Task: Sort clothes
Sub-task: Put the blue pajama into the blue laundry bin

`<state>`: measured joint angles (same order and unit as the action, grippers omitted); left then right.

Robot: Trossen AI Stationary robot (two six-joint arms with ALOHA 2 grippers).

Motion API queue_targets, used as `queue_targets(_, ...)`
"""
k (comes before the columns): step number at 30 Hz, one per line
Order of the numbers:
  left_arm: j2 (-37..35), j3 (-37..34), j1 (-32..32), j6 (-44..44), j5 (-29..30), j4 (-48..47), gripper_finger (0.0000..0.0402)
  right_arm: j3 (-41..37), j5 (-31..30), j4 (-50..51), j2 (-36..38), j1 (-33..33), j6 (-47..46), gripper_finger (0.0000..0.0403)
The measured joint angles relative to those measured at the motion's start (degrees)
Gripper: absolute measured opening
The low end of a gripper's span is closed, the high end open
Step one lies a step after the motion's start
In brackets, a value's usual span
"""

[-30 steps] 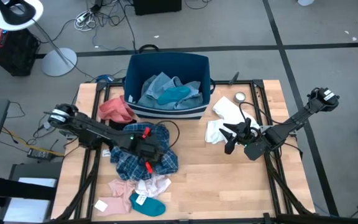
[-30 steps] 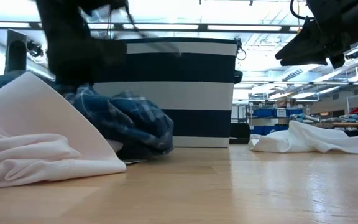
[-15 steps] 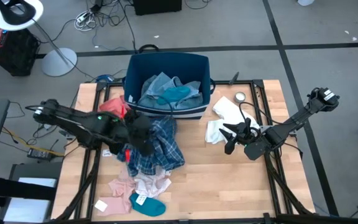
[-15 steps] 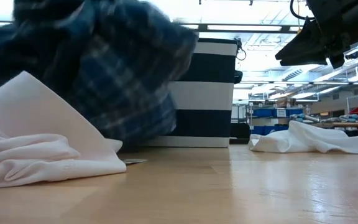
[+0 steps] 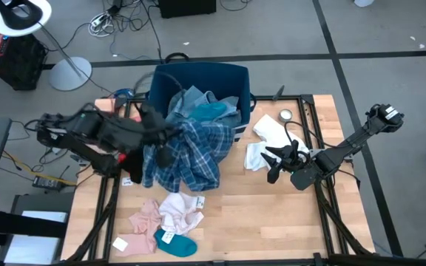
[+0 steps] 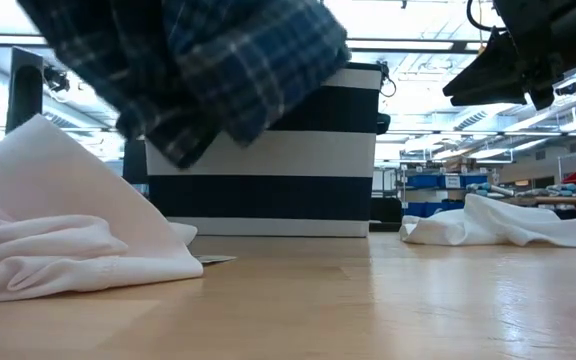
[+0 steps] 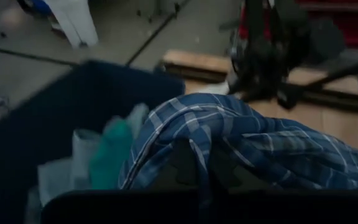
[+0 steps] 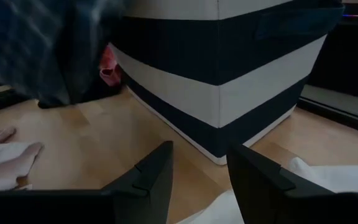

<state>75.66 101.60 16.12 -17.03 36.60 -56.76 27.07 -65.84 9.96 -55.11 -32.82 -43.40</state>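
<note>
**Plaid shirt held aloft beside the bin**

The wooden surface [image 5: 272, 214] carries the striped bin [image 5: 231, 74], which sits just beyond the left gripper [image 5: 161, 140]. That gripper is pinching the blue plaid shirt [image 5: 194, 151], which hangs off it clear of the surface, its far edge draped against the bin's front rim. Inside the bin, past the gripper, lie a light denim shirt [image 5: 191, 100] and a teal piece [image 5: 211, 111]. Pale pink and white pieces [image 5: 170, 214] and a teal sock [image 5: 177, 244] lie on the near side of the gripper. The right gripper [image 5: 274, 164], fingers spread, hovers touching nothing, white cloth [image 5: 261, 151] just beside it and a small tin [image 5: 285, 115] beyond.
</note>
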Motion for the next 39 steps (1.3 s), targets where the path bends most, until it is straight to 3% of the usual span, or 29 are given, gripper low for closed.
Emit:
queue_targets(11,0.0,10.3,-6.4,16.2,1.2,11.8,0.0001,0.0,0.0,0.0,0.0,0.0,0.0,0.0151)
queue_targets(20,0.1,12.0,-13.7,27.7,0.7,21.8,0.0002,0.0,0.0,0.5,0.0,0.0,0.1,0.0151)
queue_targets(31,3.2,12.0,-29.1,28.1,-9.7,23.0,0.0002,0.0,0.0,1.1,0.0,0.0,0.1,0.0151)
queue_targets(39,7.3,12.0,-39.0,24.3,-20.2,15.1,0.0003,0.0,0.0,1.6,0.0,0.0,0.1,0.0151)
